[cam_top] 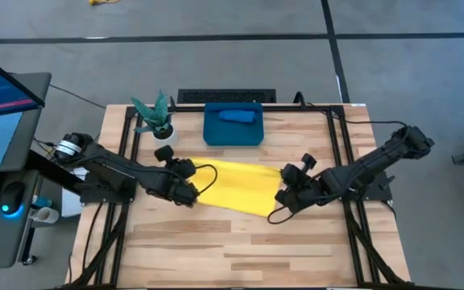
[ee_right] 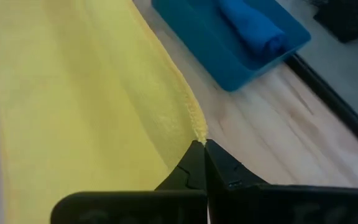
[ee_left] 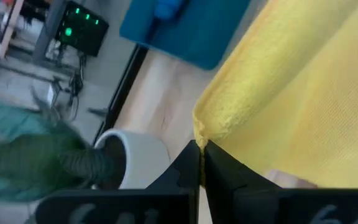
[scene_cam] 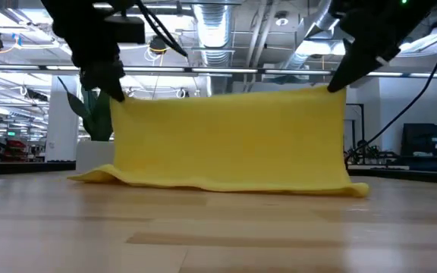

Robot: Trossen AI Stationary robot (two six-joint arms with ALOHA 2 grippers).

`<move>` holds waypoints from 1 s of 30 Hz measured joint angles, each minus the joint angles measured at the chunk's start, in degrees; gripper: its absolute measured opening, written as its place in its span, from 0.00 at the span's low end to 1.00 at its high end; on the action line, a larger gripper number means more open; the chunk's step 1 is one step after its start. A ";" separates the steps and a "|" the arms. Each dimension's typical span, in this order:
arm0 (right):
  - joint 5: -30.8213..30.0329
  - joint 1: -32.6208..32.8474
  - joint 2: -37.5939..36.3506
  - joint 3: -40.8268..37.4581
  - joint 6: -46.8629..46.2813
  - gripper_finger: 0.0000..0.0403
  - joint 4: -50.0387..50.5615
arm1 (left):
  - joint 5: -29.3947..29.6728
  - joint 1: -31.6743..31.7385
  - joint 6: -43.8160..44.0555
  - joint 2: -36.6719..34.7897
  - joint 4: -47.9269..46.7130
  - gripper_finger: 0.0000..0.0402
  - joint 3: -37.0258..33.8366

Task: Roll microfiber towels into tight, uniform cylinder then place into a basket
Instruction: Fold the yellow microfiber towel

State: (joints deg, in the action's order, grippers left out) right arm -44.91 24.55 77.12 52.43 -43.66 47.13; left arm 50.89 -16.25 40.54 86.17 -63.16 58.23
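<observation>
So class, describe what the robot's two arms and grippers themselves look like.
Both the left arm and right arm are black, jointed and blocky. A thin black cable loops beside the left gripper and the right gripper. Each gripper ends in two dark, flat, tapered fingers.

L gripper [cam_top: 190, 196] pinched, R gripper [cam_top: 284, 200] pinched, both raised

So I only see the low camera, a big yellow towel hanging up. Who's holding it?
Observer: Both arms. The left gripper pinches one top corner of the yellow towel, the right gripper the other.
Operator: Is the blue one done?
Observer: The blue towel lies rolled inside the basket.
Operator: Where's the basket?
Observer: At the table's far edge, beside the small plant pot.
</observation>
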 joint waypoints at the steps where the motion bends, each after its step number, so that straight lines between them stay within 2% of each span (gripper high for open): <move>1: 0.01 -0.47 0.00 -0.32 1.31 0.01 -0.51 | -0.04 0.32 -1.74 -0.01 1.59 0.00 -0.68; 8: 0.77 -1.96 0.00 -4.25 7.50 0.01 -4.88 | 2.42 2.73 -9.32 0.00 5.80 0.00 -5.76; 12: 0.87 -2.81 0.00 -6.11 8.17 0.01 -6.20 | 4.30 4.09 -16.02 0.00 10.62 0.00 -7.90; 15: 1.63 -3.29 0.00 -7.87 12.49 0.01 -10.43 | 3.99 4.91 -22.05 -0.02 14.71 0.00 -8.73; 21: 6.08 -2.11 0.00 -11.88 19.24 0.01 -19.08 | -1.92 4.51 -28.24 0.00 14.95 0.00 -8.84; 30: 11.79 1.41 0.00 -15.74 18.36 0.01 -27.07 | -14.97 1.65 -31.94 0.00 14.36 0.00 -8.84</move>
State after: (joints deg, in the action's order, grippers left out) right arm -33.11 25.96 77.12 36.69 -25.31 20.06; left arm 35.92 -14.60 8.60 86.17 -48.79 49.39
